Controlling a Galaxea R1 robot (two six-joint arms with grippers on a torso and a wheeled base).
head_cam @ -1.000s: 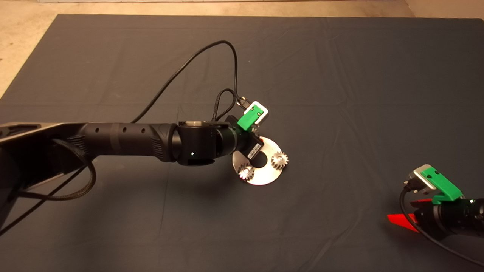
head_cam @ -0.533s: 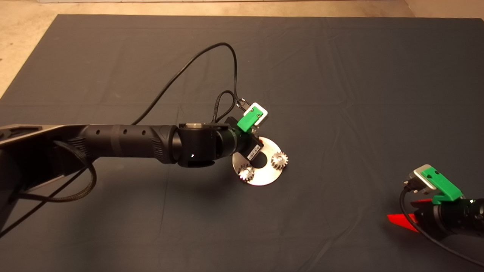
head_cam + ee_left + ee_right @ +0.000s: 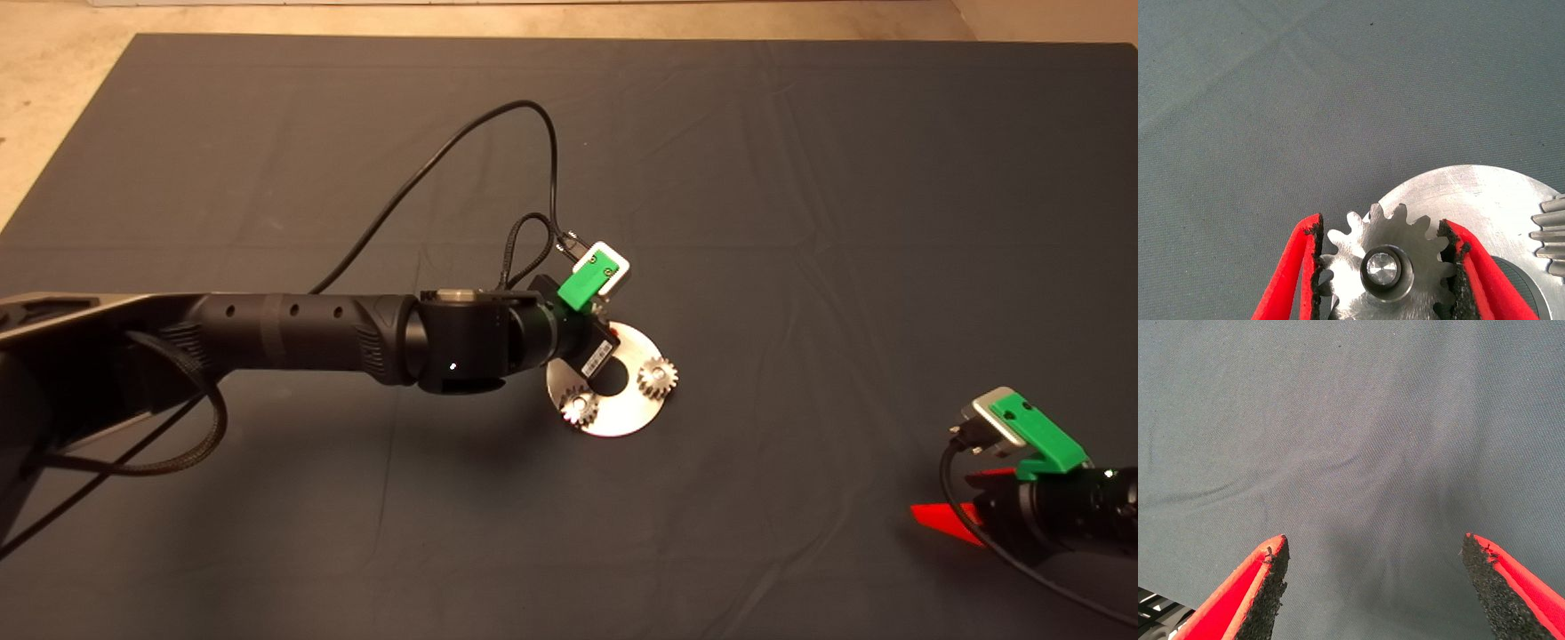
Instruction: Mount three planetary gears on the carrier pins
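The shiny carrier disc lies mid-mat with two planetary gears sitting on carrier pins. My left arm reaches over the disc's far rim and hides that part in the head view. In the left wrist view my left gripper is shut on a third gear, both pads against its teeth. That gear sits flat on the disc with a pin showing through its centre hole. Another gear shows at the edge. My right gripper rests open at the lower right.
The dark mat stretches wide around the disc with some creases. A black cable loops up from the left wrist. The right wrist view shows only bare mat between that gripper's fingers.
The left wrist shifted very slightly over the disc's far rim a second ago and has held still since. The right arm has not moved.
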